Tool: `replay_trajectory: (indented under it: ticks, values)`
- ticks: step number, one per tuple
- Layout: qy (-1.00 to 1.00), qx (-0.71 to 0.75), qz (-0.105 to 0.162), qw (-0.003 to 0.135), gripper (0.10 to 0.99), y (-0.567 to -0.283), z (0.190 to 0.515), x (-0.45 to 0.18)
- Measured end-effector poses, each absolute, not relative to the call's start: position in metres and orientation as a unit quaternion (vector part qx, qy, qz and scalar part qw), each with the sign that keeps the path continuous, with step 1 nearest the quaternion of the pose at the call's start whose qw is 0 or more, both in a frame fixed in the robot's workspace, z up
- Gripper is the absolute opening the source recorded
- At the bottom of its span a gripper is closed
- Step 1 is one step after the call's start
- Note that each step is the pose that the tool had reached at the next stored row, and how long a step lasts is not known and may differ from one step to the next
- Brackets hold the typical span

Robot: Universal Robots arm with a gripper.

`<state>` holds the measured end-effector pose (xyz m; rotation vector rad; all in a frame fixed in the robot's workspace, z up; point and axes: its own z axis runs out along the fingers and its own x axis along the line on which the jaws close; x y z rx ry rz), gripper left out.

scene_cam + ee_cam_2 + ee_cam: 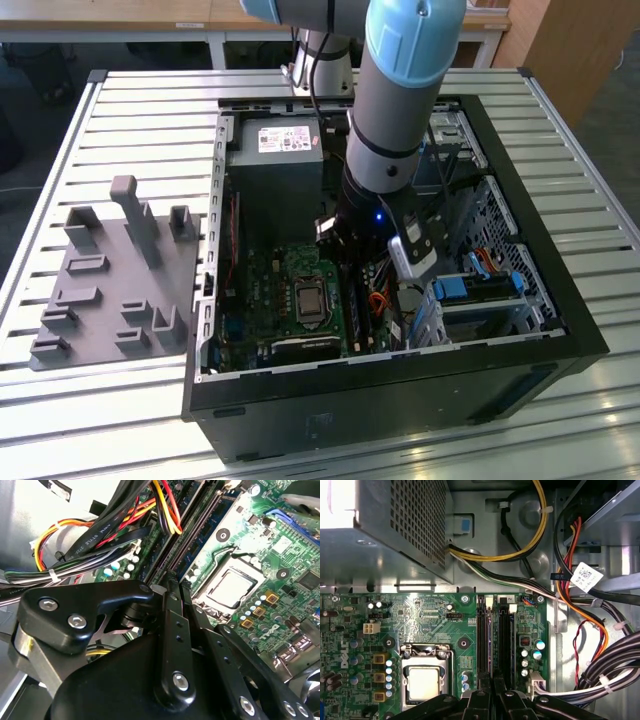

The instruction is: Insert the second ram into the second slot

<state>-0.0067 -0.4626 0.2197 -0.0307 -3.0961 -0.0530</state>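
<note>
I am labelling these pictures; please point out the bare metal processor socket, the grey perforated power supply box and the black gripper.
Processor socket [424,682], first wrist view, middle plate.
Power supply box [417,515], first wrist view, perforated side.
Gripper [492,692], first wrist view, between fingertips.

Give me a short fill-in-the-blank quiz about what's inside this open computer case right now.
1. The pincer hangs over the green ____.
2. Beside the memory slots sits the square silver ____.
3. On the exterior view's left of the computer case, a ____ fixture plate lies on the table.

Missing words: motherboard; processor; grey
</note>
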Motion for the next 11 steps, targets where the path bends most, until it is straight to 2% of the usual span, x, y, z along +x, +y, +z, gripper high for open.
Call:
replay_trajectory:
  ticks: [11]
  values:
    - [-1.0,-0.01,-0.017,0.022,0.137,-0.4626,0.2152,-0.0067]
